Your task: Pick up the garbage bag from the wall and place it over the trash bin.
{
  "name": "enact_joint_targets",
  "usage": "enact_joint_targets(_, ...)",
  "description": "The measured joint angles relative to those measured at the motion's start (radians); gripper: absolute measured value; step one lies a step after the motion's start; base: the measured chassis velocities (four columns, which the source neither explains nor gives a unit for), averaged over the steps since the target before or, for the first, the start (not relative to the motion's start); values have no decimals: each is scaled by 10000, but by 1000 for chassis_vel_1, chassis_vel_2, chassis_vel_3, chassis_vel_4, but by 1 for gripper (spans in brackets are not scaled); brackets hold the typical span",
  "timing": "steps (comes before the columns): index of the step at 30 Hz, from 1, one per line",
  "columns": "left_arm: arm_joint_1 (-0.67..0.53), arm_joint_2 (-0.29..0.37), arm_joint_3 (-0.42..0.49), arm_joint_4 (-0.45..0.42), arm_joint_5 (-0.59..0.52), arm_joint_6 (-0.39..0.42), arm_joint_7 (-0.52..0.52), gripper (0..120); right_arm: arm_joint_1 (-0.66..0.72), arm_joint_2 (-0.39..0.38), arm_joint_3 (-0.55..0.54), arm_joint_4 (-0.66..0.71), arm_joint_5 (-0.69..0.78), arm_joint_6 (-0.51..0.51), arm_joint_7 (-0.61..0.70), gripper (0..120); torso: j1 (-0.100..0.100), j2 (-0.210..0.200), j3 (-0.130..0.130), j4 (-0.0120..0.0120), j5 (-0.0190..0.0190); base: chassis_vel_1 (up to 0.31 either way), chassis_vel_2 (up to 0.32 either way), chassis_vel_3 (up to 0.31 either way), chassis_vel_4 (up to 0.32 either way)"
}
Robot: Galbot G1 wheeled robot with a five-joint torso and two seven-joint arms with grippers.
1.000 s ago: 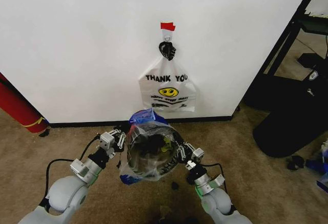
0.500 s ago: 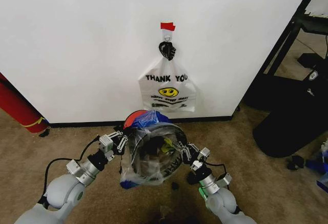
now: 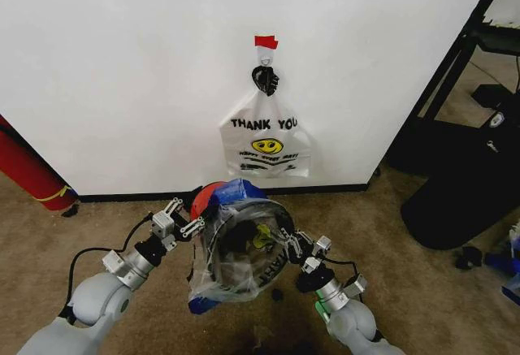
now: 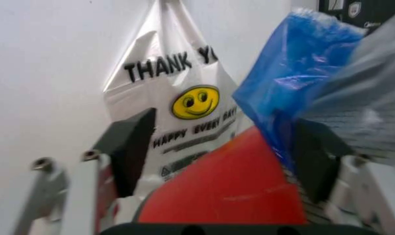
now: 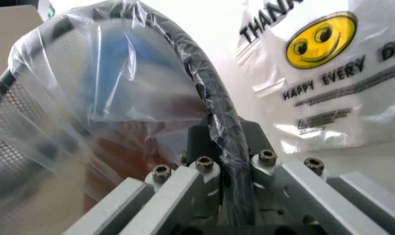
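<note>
Pinching the trash bin (image 3: 244, 249) rim through the garbage bag (image 3: 213, 286), right gripper (image 3: 290, 245); left gripper (image 3: 184, 217) spread beside it.

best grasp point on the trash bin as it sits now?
Probably the rim of the trash bin, from the sides: it is tilted with its mouth toward the head camera, garbage bag film draped over it. The right hand already straddles the rim; the left hand sits opposite.

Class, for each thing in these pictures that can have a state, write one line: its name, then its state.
garbage bag: stretched over the bin's rim, covering its sides.
trash bin: tilted towards the camera, mouth open, red bottom showing.
THANK YOU bag: hanging on the wall hook.
left gripper: open, beside the bin's rim.
right gripper: shut on the rim with bag plastic.
</note>
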Motion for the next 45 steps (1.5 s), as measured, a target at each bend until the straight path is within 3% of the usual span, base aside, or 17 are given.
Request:
enact_joint_targets(6, -99, 29, -1, 168, 154, 0, -125, 98, -54, 10, 57, 0, 93, -69, -368, 0, 0, 0, 0, -1, -1, 0, 0, 0, 0)
enact_joint_targets(9, -88, 12, -5, 171, 185, -2, -222, 100, -65, 24, 72, -3, 135, -98, -435, 0, 0, 0, 0, 0, -1, 0, 0, 0, 0)
enact_joint_targets(19, 20, -62, -204, -143, 320, 3, -480, 100, -4, 186, 111, -254, -479, 115, -235, 0, 0, 0, 0, 0, -1, 0, 0, 0, 0)
enact_joint_targets(31, -412, -10, -113, 591, 702, 133, -870, 100, 54, 131, 177, -319, -290, 63, -770, 0, 0, 0, 0, -1, -1, 0, 0, 0, 0)
enact_joint_targets(38, -170, -42, -215, 345, 603, -130, -485, 100, 118, 153, 198, -400, -195, 87, -740, 0, 0, 0, 0, 0, 0, 0, 0, 0, 0)
enact_joint_targets(45, -108, -53, -425, 467, 429, -713, 276, 100, 348, 269, 167, -532, -5, 245, 263, 0, 0, 0, 0, 0, -1, 0, 0, 0, 0)
